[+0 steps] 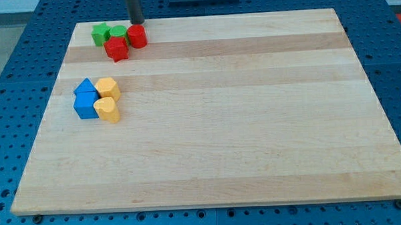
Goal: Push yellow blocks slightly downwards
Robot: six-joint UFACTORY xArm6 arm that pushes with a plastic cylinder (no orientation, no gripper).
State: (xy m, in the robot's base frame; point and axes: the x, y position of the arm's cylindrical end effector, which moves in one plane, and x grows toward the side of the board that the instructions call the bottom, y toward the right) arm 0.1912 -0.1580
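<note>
Just red and green blocks point(126, 42) nr my tip point(136, 23).

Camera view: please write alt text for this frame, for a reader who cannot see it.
My tip sits at the view's top, just above the red cylinder, well away from the two yellow blocks at the wooden board's left. Two blue blocks touch the yellow ones; two green blocks and a red star-like block cluster near the tip.

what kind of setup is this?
Likely a lab tabletop pushing rig: a wooden board on a blue perforated table, small coloured blocks, and my tip just above the red cylinder.
</note>
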